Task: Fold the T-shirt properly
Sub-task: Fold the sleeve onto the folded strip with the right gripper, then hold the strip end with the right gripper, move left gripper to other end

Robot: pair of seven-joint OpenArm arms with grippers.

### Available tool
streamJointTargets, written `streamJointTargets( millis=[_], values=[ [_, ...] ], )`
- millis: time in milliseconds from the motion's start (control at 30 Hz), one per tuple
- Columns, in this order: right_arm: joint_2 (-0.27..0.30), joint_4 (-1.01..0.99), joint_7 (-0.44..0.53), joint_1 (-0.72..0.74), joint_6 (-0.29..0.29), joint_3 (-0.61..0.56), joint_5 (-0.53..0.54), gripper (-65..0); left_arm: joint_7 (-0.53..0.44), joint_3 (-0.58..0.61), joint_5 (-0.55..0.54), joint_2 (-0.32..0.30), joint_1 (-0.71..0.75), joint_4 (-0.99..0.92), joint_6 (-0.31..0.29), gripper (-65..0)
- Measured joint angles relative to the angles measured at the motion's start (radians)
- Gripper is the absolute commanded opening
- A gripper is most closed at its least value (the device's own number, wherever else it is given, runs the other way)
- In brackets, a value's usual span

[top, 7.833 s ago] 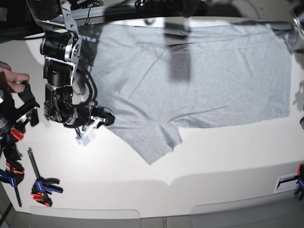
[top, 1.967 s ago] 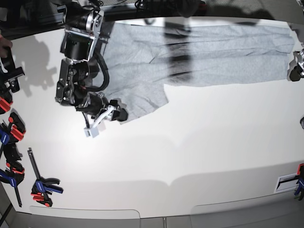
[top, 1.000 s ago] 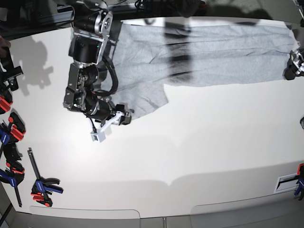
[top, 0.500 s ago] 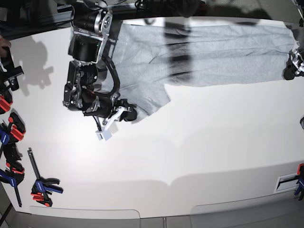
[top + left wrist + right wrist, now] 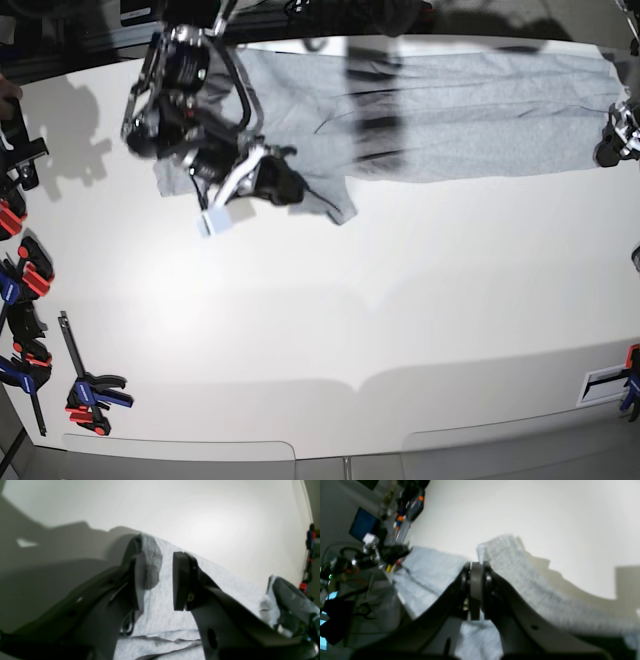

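**A:** What is the right gripper doing?

**B:** In the right wrist view its two black fingers are pressed together, and the T-shirt rises in a raised ridge just beyond and beside the tips. The cloth seems pinched there, but the frame is blurred and the actual grip point is hidden, so I cannot tell for sure. In the base view this gripper sits over the sleeve end of the shirt, toward the counter's far left corner.

**A:** And the left gripper?

**B:** Its jaws stand apart in the left wrist view. A small dark-grey shadow lies on the fabric beside one finger, while the other finger stands clear of it, with flat cloth under the gap. In the base view it is at the counter's right edge, at the end of the shirt.

**A:** Where does the shirt lie overall?

**B:** It stretches as a long grey band along the far edge of the white counter, from under the right arm across to the right edge. One flap hangs toward the middle of the counter just beside the right gripper.

**A:** Anything else on the counter?

**B:** Red, blue and black clamps lie near the left edge and the near left corner, well apart from the shirt.
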Motion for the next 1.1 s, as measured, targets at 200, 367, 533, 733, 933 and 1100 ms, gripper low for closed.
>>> streamJointTargets(
  millis=[200, 367, 533, 733, 933, 1100],
  values=[
    [0.000, 0.055, -0.003, -0.145, 0.000, -0.070, -0.010, -65.0, 0.000, 0.000, 0.000, 0.000, 0.000, 0.000, 0.000, -48.2],
    [0.000, 0.055, -0.002, -0.209, 0.000, -0.159, -0.007, -65.0, 0.000, 0.000, 0.000, 0.000, 0.000, 0.000, 0.000, -48.2],
    [0.000, 0.055, -0.002, -0.247, 0.000, -0.224, -0.007, -65.0, 0.000, 0.000, 0.000, 0.000, 0.000, 0.000, 0.000, -48.2],
    [0.000, 0.055, -0.052, -0.256, 0.000, -0.231, -0.008, -65.0, 0.000, 0.000, 0.000, 0.000, 0.000, 0.000, 0.000, -48.2],
    [0.000, 0.055, -0.062, -0.256, 0.000, -0.231, -0.008, -52.6, -0.023, 0.000, -0.001, 0.000, 0.000, 0.000, 0.000, -47.2],
    [0.000, 0.055, 0.010, -0.254, 0.000, -0.231, -0.007, -34.5, -0.127, -0.003, 0.000, -0.021, 0.000, 0.000, 0.000, -36.1]
  ],
)
